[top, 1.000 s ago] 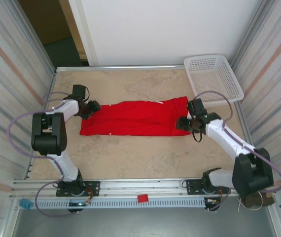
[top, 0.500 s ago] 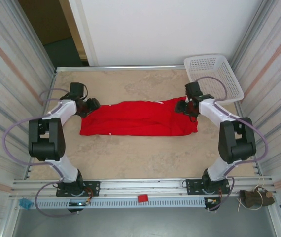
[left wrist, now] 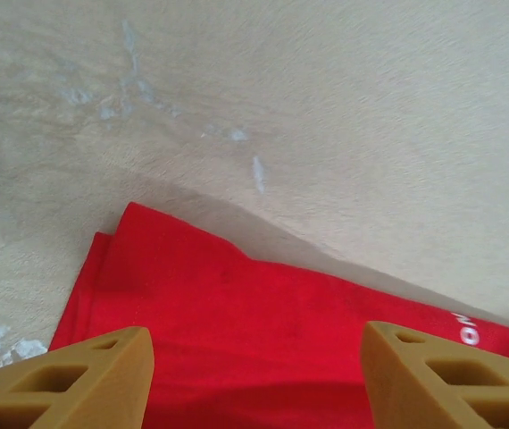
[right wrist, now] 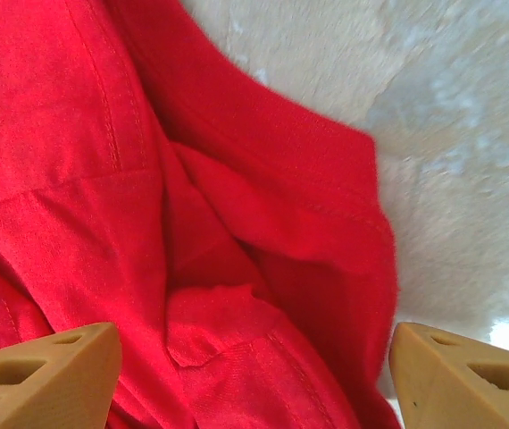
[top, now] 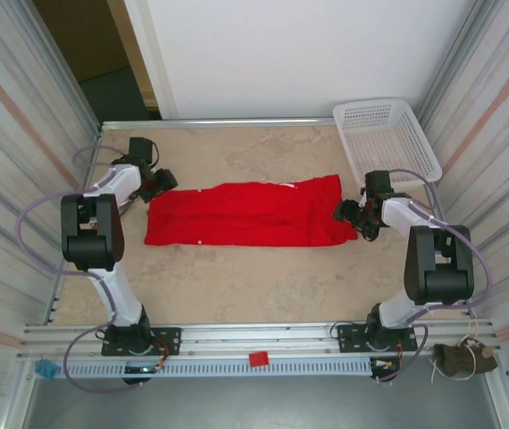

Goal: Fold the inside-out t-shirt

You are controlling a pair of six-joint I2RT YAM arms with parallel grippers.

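Note:
The inside-out t-shirt lies on the table as a long red strip folded lengthwise, with a bit of white lettering at its far edge. My left gripper hovers at the strip's far left corner, jaws open, and the cloth lies flat beneath my left gripper. At the strip's right end my right gripper stands open. In the right wrist view the bunched folds and a hem sit under my right gripper, with no cloth pinched.
A white basket stands at the back right corner, just behind the right arm. Corrugated walls close in on both sides. A metal rail runs along the near edge. Bare tan tabletop lies in front of the shirt.
The right gripper has let go, opened wider and swung from the shirt's right end to its far corner and then back to the right edge. The left gripper shifted slightly back.

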